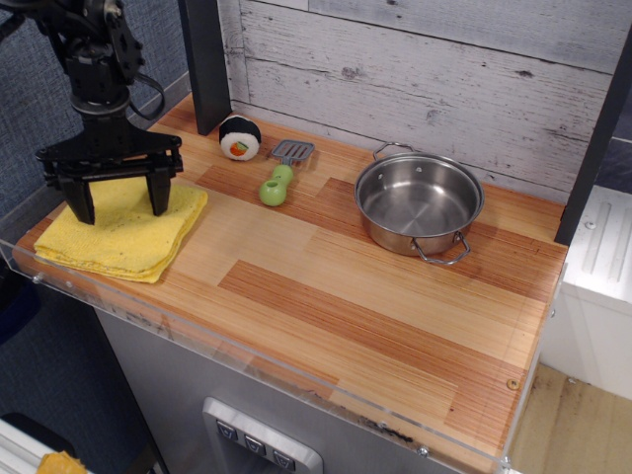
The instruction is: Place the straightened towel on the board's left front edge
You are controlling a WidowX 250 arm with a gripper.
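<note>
towel (120, 233) under gripper (117, 203), on board (326, 286) | ball (239, 136), spatula (280, 172) right-behind | pot (418, 201) far right

No readable text, label, brand, number or sign anywhere in view: none on the bench (375, 326), none on the towel (123, 237), none on the steel pot (419, 202), none on the panel below the bench's front edge.
</note>
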